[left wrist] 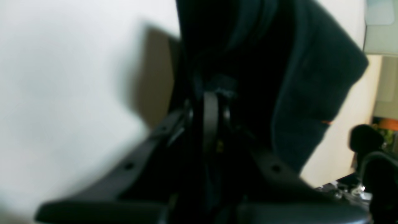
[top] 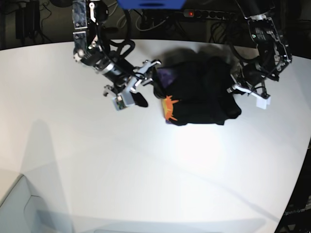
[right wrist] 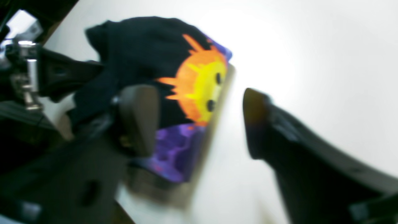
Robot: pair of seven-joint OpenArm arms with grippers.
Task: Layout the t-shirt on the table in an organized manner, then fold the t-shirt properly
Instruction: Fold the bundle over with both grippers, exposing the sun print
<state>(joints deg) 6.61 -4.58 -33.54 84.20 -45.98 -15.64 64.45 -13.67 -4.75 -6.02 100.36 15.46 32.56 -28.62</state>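
Clamping black cloth — the left gripper (left wrist: pixel 211 93) has its jaws closed tight on a fold of the t-shirt (top: pixel 201 94), seen in the left wrist view with fabric bunched right at the tips. In the base view that gripper (top: pixel 234 87) sits at the shirt's right edge, above the bench (top: pixel 146 170).

Right gripper (right wrist: pixel 202 121) is released — jaws spread wide, nothing between them but white bench (right wrist: pixel 311 46) and the shirt's edge. One finger (right wrist: pixel 136 118) sits in front of the t-shirt (right wrist: pixel 146 53); whether it touches, can't tell, the picture is blurred. In the base view this gripper (top: pixel 146 82) is just beside the shirt's left edge.

Shirt is a crumpled dark heap at the far middle of the bench, not laid flat. Orange-yellow sun face print (right wrist: pixel 202 84) shows at its near-left edge, purple patch (right wrist: pixel 174 152) next to it.
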